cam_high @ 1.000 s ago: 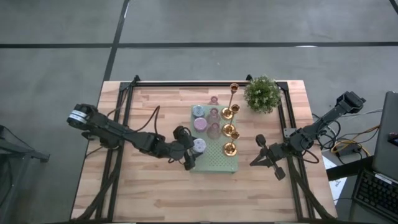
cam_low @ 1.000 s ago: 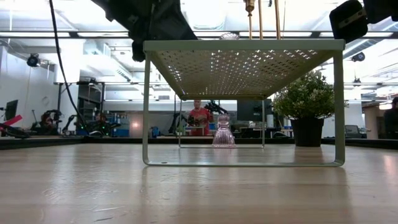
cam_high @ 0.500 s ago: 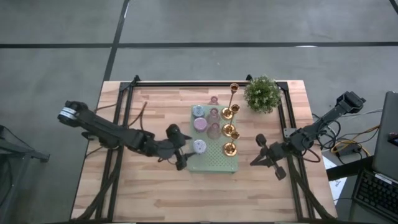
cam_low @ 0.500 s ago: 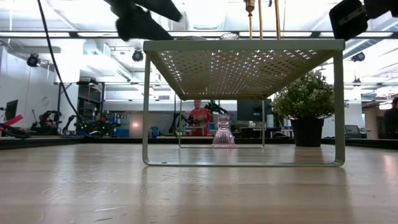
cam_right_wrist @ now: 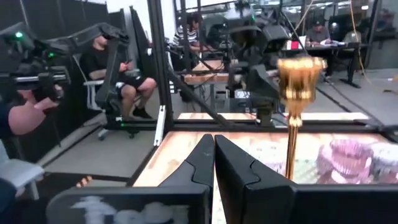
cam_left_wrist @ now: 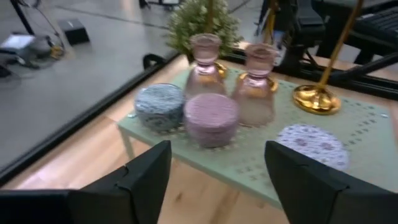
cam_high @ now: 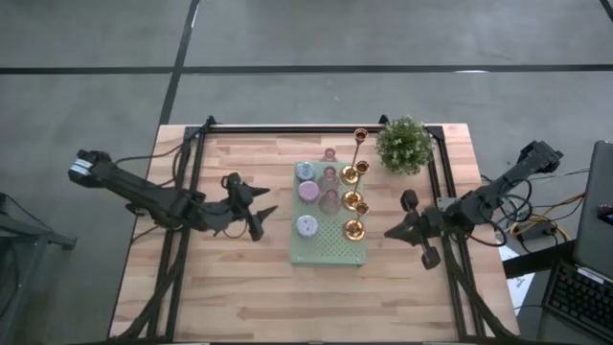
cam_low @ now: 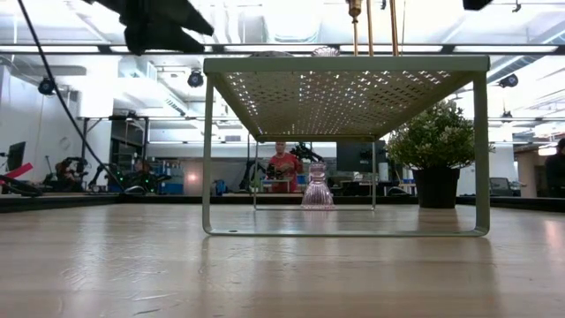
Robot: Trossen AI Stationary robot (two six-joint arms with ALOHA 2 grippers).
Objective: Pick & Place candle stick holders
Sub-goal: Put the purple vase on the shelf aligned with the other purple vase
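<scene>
Left pincer [cam_high: 257,213], released and empty, hovers beside the perforated stand [cam_high: 329,251] carrying the candle stick holders [cam_high: 353,201]; right pincer [cam_high: 414,230] clenched, idle opposite.

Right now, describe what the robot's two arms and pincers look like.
Both arms are dark, slim and jointed, with black cables trailing along them. The left arm ends in the left pincer, two flat black tapered fingers. The right pincer has matching black fingers.

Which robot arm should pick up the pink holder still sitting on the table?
Probably the left. The left gripper is open and empty beside the rack; the right gripper is shut. The pink holder stands behind the rack.
</scene>
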